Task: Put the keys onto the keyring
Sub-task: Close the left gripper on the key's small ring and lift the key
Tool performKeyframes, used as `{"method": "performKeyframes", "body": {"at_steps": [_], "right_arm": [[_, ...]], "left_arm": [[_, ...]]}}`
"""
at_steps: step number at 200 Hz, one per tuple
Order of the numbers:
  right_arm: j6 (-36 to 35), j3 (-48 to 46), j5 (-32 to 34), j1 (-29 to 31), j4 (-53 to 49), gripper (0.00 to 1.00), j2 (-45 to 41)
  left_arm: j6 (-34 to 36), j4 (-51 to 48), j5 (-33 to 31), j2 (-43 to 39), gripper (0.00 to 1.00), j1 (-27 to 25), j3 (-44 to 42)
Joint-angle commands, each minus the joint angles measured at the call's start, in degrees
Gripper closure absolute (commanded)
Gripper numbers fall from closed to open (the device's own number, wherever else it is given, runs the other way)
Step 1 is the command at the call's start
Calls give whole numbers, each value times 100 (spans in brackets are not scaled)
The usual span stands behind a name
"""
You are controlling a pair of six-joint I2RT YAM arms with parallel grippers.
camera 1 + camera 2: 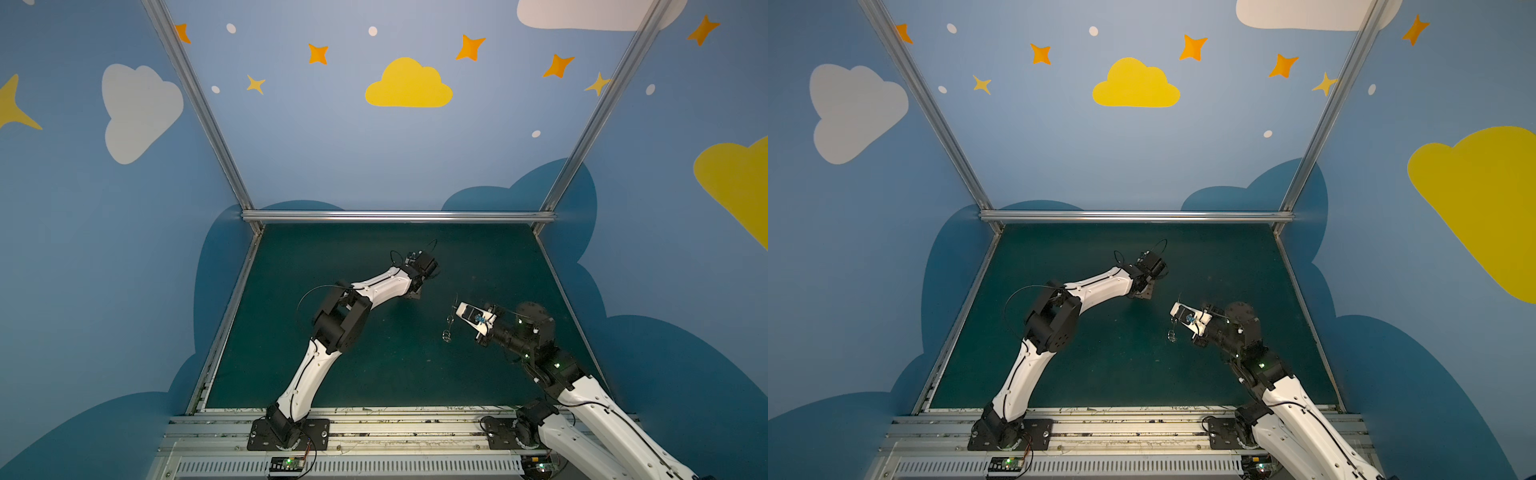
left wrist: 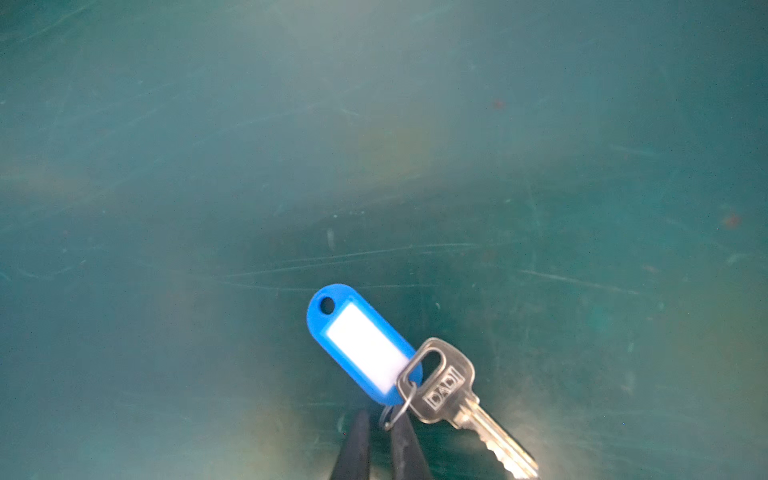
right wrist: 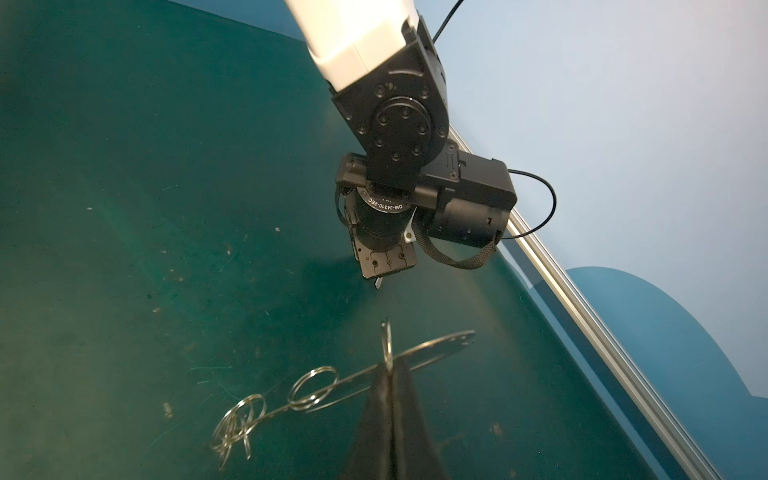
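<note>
- The key (image 2: 446,395), silver, is sitting just ahead of the left gripper (image 2: 381,417) tips, its blade running back alongside one finger.
- A blue tag (image 2: 361,345) with a white label is hanging off the same small ring (image 2: 407,400) as the key and pointing away from the tips.
- The left gripper's fingers (image 2: 359,444) are standing a thin slit apart, with the small ring lying in that slit; I cannot tell whether it is actually being clamped, or whether the key is lifted or lying on the mat (image 1: 374,365).
- The keyring (image 3: 436,345) is showing edge-on as a thin grey plate crossing the tips of the right gripper (image 3: 390,376).
- The right gripper is pressing together on the plate, holding it above the mat.
- One ring (image 3: 387,343) is standing upright right at the tips.
- The other split rings (image 3: 311,388) are dangling off the plate to one side of the gripper; both top views show them hanging below the tips (image 1: 446,334) (image 1: 1172,336).
- The left arm (image 3: 395,124) is facing the right gripper from across the mat, well apart from the keyring.
- In both top views the right gripper (image 1: 460,309) (image 1: 1176,309) is pointing toward the left arm's wrist.
</note>
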Motion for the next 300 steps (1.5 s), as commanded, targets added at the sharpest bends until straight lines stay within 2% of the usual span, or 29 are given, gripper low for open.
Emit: {"method": "performKeyframes", "body": {"at_steps": [1,16,33,63,95,149,169,213,265,300], "right_arm": [[56,-9,-66,-22,191,100,-6],[51,-16,-67,-23,192,100,-14],[53,-9,-62,-21,189,100,-13],[49,6,-84,-22,170,100,10],[70,69,-93,-22,105,100,-9],[154,24,1,-23,-14,100,-200],[163,9,37,-22,-43,100,-252],[146,-4,47,-23,-52,100,-270],[104,-13,56,-23,-43,100,-237],[58,-11,39,-32,-14,100,-186]], "left_arm": [[115,83,-80,9,73,40,-127],[267,215,-104,-185,66,41,-360],[555,562,-11,-479,64,59,-766],[1064,1311,703,-1055,60,228,-1582],[1588,1999,1517,-1462,59,420,-2202],[2733,3333,2278,-1900,61,474,-3190],[2838,3526,2495,-1915,62,526,-3307],[2912,3619,2380,-1765,63,606,-3152],[2876,3298,2231,-1550,63,584,-2799],[2848,2736,2144,-1328,63,601,-2343]]}}
